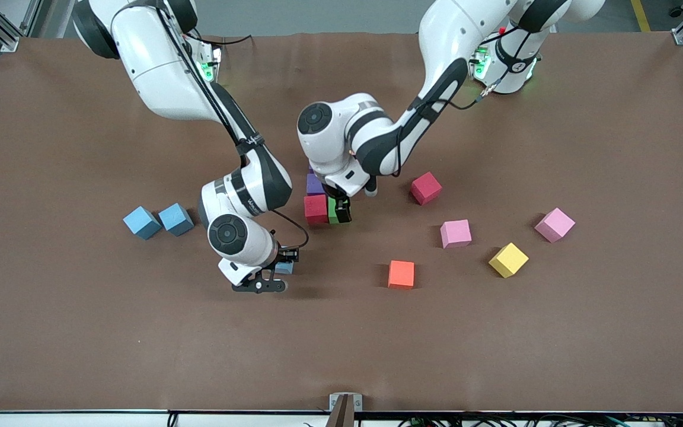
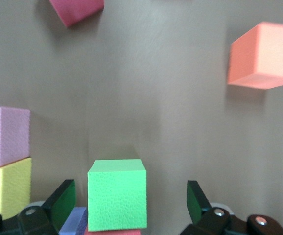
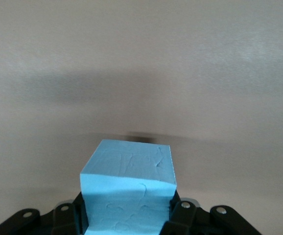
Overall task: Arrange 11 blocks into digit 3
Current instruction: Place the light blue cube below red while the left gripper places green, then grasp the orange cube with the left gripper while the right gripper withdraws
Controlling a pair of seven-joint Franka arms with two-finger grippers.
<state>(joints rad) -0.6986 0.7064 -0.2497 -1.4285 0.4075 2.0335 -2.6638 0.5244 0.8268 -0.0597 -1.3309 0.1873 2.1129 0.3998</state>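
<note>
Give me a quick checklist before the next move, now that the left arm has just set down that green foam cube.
1. Left gripper open above the green foam cube: ok.
2. Green cube seated against the red foam cube: ok.
3. Purple foam cube beside the red one: ok, partly hidden.
4. Right gripper shut on the blue foam cube: ok.
5. Held blue cube off the brown table: ok.
6. Orange foam cube free to pick: ok.
</note>
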